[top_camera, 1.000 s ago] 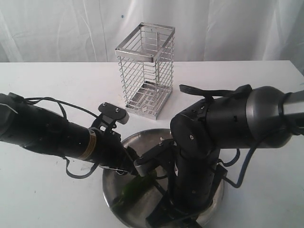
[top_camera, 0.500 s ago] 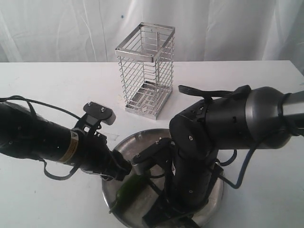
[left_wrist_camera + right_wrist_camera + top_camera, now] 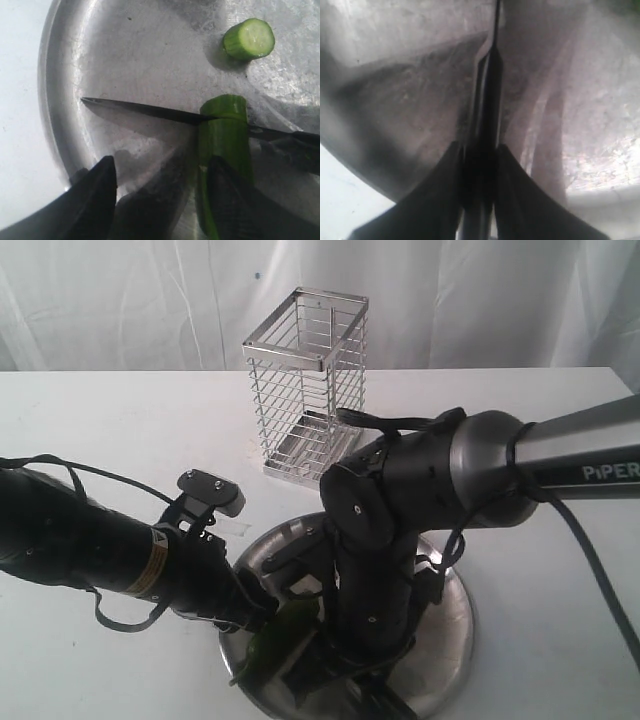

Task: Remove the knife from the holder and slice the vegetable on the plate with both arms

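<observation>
Two bulky black robot arms meet over the large round dull-grey steel plate [image 3: 450, 620]. The right gripper [image 3: 479, 165] is clamped on the black handle of the long slim dark-bladed knife [image 3: 150, 111], whose blade lies across the green chili-like vegetable [image 3: 225, 140] near its blunt cut end. One small round green cut slice [image 3: 249, 39] rests apart on the plate. The left gripper [image 3: 160, 185] stands wide, its fingers [image 3: 97, 192] spread, one beside the vegetable; whether it touches cannot be told. The tall wire-cage metal holder [image 3: 308, 388] stands behind the plate.
</observation>
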Action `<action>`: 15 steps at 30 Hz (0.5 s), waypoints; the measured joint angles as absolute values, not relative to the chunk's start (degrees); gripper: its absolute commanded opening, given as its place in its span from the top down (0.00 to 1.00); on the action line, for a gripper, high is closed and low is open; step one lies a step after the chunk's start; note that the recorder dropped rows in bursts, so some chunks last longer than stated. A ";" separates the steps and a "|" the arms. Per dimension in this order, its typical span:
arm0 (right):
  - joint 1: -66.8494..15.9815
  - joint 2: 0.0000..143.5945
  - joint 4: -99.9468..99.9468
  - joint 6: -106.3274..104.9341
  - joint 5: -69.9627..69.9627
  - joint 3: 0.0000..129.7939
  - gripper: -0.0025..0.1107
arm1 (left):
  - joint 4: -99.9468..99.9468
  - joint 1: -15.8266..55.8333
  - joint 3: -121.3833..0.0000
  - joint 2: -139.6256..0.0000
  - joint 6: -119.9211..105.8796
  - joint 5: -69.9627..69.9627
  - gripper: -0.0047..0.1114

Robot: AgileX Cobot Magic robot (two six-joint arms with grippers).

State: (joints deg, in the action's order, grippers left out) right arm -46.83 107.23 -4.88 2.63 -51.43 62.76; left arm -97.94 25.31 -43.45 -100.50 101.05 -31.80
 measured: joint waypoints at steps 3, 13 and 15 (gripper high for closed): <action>-46.83 108.57 -4.52 2.63 -53.38 64.65 0.98 | -97.81 25.31 -43.45 -100.50 100.92 -31.80 0.45; -46.83 108.79 -4.52 2.27 -53.46 64.94 0.98 | -98.73 23.85 -43.21 -99.04 100.92 -31.34 0.45; -46.83 108.81 -4.79 1.93 -53.21 64.98 0.98 | -98.85 22.36 -43.10 -98.41 100.92 -31.59 0.45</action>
